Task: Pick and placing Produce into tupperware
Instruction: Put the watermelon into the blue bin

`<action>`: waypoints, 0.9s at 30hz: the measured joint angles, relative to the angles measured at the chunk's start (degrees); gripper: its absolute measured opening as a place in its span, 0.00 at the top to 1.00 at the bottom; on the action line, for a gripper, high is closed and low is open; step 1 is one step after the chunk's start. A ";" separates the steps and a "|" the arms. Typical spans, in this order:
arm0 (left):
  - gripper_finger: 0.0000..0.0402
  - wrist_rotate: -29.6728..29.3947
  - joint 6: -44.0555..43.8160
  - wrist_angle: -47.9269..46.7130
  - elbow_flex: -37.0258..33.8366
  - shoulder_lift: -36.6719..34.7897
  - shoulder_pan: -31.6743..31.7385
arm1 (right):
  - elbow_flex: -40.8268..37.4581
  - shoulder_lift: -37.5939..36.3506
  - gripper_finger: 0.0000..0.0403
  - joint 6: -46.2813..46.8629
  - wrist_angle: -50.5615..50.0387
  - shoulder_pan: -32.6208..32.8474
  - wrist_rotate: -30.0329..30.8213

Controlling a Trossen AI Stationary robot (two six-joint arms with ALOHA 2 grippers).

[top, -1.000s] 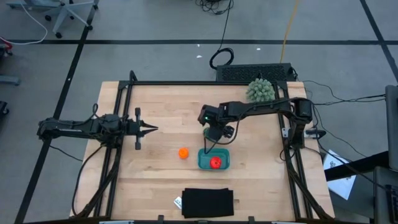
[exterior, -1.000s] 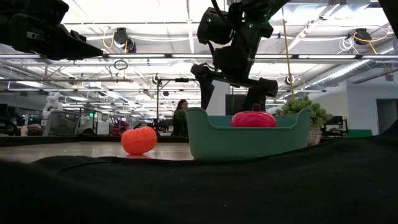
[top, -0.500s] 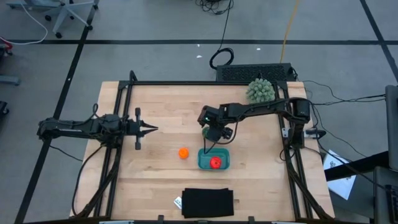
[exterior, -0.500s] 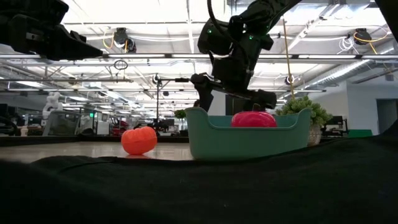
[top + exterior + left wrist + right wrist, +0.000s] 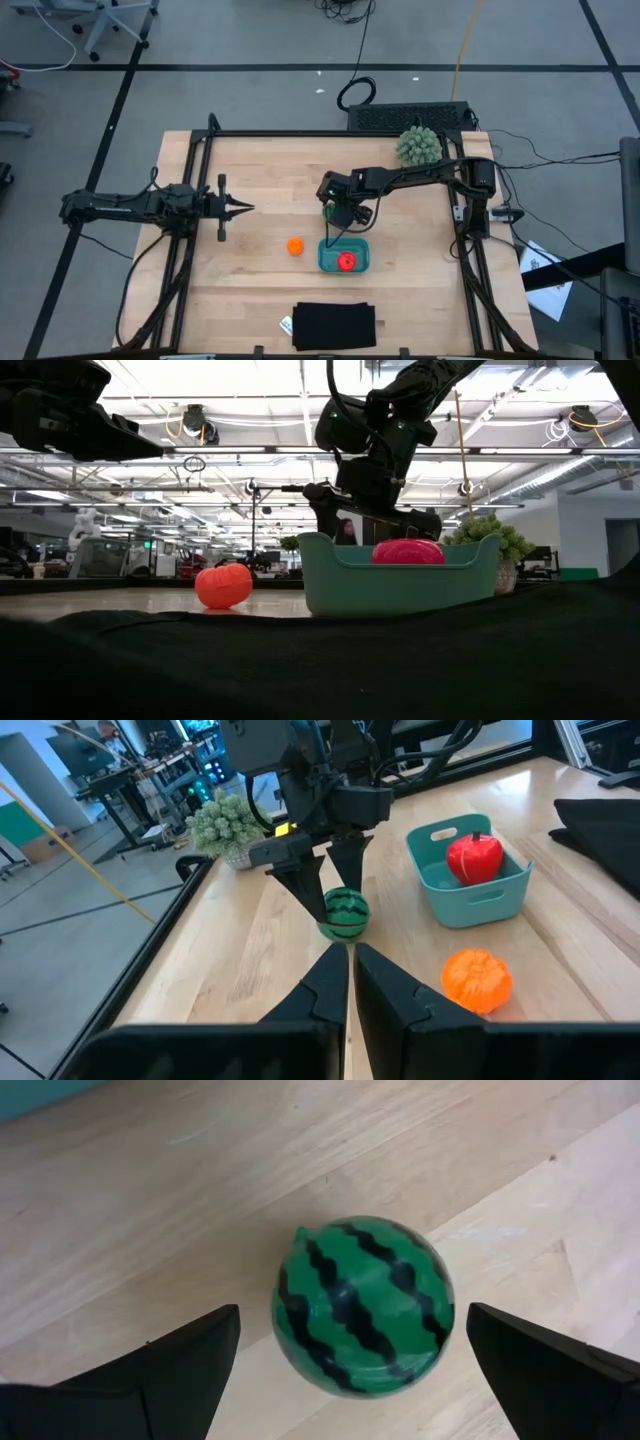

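Grey floor with dark tape lines surrounds the pale wooden desk (image 5: 260, 190) in the high view. The right gripper (image 5: 334, 215) reaches in from three o'clock and hangs near the desk's middle, just at twelve o'clock of the teal tupperware (image 5: 343, 266). A red tomato-like piece (image 5: 346, 262) already lies inside that container, and the orange ball (image 5: 294, 246) sits on the wood just at nine o'clock of it. The watermelon is hidden under the arm here. The left gripper (image 5: 243, 208) waits well off toward nine o'clock, jaws together in a point. A black flat rectangle (image 5: 334, 326) lies at six o'clock and a spiky green ball (image 5: 418, 146) at one o'clock.

Level across the desk, the low view shows the right gripper (image 5: 372, 520) down behind the tupperware (image 5: 400, 588), its jaws spread wide, the red piece (image 5: 408, 552) poking above the rim and the orange ball (image 5: 223, 585) apart from the container's side.

From the left wrist, the watermelon (image 5: 343, 913) rests on the wood between the two spread fingers of the right gripper (image 5: 334, 898), which points down at it; neither finger seems to touch it yet. The tupperware (image 5: 470, 883) is near.

Looking straight down, the right wrist view puts the watermelon (image 5: 362, 1305) centred between the jaws, gaps on both sides. Being round, it has no long axis to match; I judge that closing is what remains. The right arm is far nearer.
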 joint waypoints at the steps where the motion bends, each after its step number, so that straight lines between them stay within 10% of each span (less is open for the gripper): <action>1: 0.94 0.02 0.00 0.01 0.00 0.00 0.00 | 0.00 0.00 0.06 -0.10 0.00 0.02 0.00; 27: 0.94 0.09 -0.33 -0.31 0.00 0.00 0.00 | 0.07 3.89 0.22 0.69 2.18 0.90 -0.14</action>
